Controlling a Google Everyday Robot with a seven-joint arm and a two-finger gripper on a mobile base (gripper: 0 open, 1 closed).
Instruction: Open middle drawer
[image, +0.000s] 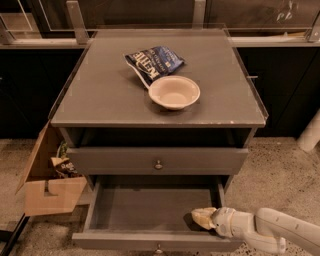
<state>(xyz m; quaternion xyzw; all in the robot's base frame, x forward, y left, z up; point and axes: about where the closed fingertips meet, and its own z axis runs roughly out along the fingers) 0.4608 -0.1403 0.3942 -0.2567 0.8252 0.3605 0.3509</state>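
The middle drawer (150, 207) is pulled far out below the cabinet, showing its plain grey empty inside. Its front panel (125, 241) runs along the bottom of the view, with the small round knob (158, 248) at the centre. My gripper (202, 218) comes in from the lower right on a white arm (270, 230). It sits inside the drawer at the front right corner, just behind the front panel. The drawer above (158, 164) has its own knob and stands only slightly out.
A white bowl (174, 92) and a blue chip bag (152, 61) lie on the grey cabinet top (100, 95). An open cardboard box (50, 190) with clutter stands on the floor at the left. Dark cabinets line the back wall.
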